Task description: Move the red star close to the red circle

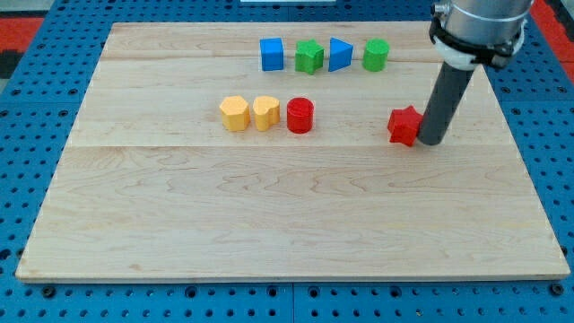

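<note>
we see a pale wooden board made of planks running across the view, resting on a blue perforated surface. on the board near the view's top sits a row of four blocks: a blue cube, a green star, a blue triangle and a green cylinder, close to one another. below them, toward the middle, a second row holds a yellow hexagon, a yellow heart just beside it, and a red circle just right of the heart. well apart at the view's right lies a red star, with our tip on the board touching its right side.
</note>
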### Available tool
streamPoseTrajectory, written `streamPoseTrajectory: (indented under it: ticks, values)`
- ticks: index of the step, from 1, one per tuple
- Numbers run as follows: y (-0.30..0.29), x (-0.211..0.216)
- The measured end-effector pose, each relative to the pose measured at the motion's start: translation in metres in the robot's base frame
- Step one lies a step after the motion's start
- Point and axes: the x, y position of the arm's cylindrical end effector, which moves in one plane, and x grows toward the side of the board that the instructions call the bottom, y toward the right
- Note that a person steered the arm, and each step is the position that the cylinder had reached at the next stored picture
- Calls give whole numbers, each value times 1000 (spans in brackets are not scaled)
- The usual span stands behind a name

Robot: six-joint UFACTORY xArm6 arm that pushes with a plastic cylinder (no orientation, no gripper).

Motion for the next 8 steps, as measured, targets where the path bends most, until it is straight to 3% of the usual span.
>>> streamPoseTrajectory:
  ticks: [2, 5, 8]
  values:
    - [-20, -39]
    - [-31, 8]
    - [-37, -34]
